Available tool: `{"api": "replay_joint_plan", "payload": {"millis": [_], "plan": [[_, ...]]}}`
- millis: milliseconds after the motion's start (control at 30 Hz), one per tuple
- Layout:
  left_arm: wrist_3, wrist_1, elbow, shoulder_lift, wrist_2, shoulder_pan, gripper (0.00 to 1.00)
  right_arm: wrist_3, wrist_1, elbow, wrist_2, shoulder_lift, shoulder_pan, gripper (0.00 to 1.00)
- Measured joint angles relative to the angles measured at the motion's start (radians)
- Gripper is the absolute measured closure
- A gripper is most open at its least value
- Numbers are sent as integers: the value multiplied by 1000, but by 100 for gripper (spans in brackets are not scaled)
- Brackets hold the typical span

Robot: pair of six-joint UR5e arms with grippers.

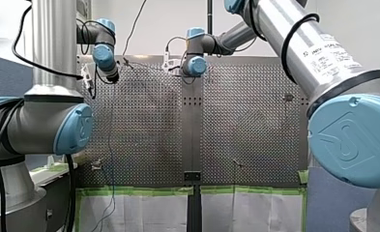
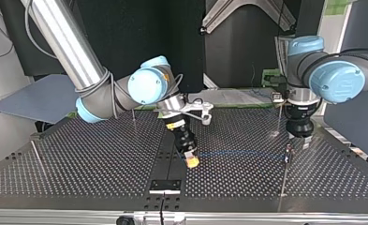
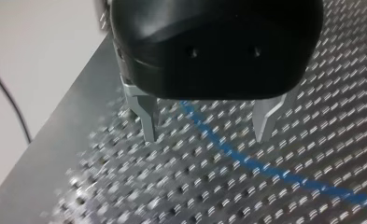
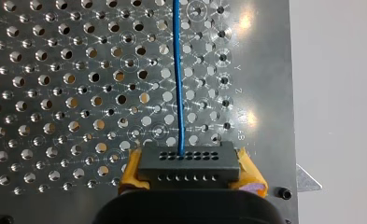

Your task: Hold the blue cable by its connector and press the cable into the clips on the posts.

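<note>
Front view: my left arm point(image 1: 104, 53) and my right arm point(image 1: 216, 42) both reach to the counter's point(image 1: 144, 125) far end. Top view: my right pincer point(image 2: 191, 161) tilts low, the blue cable point(image 2: 238, 153) running from the connector point(image 4: 189, 164) to a post point(image 2: 285, 173). My left pincer point(image 2: 299, 139) hangs upright near that post, well apart from the connector. Left wrist view: metal fingers point(image 3: 146, 119) apart, cable beneath them. Right wrist view: yellow pads point(image 4: 130, 170) clamp the connector. Holding looks done. Pressing comes next, needing the left pincer lowered astride the cable while the right holds it taut.
</note>
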Motion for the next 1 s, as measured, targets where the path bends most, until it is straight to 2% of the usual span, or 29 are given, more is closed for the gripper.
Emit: {"api": "replay_joint_plan", "payload": {"millis": [167, 367, 667, 800, 1000], "plan": [[2, -43, -18, 49, 49, -2, 0, 0, 0, 0, 0, 0, 0, 100], [22, -53, -20, 104, 95, -2, 0, 0, 1, 0, 0, 0, 0, 100], [105, -65, -21, 179, 83, -2, 0, 0, 1, 0, 0, 0, 0, 100], [128, -68, -21, 189, 81, -3, 0, 0, 1, 0, 0, 0, 1, 100], [152, -68, -21, 180, 107, -5, 0, 0, 2, 0, 0, 0, 3, 100]]}}
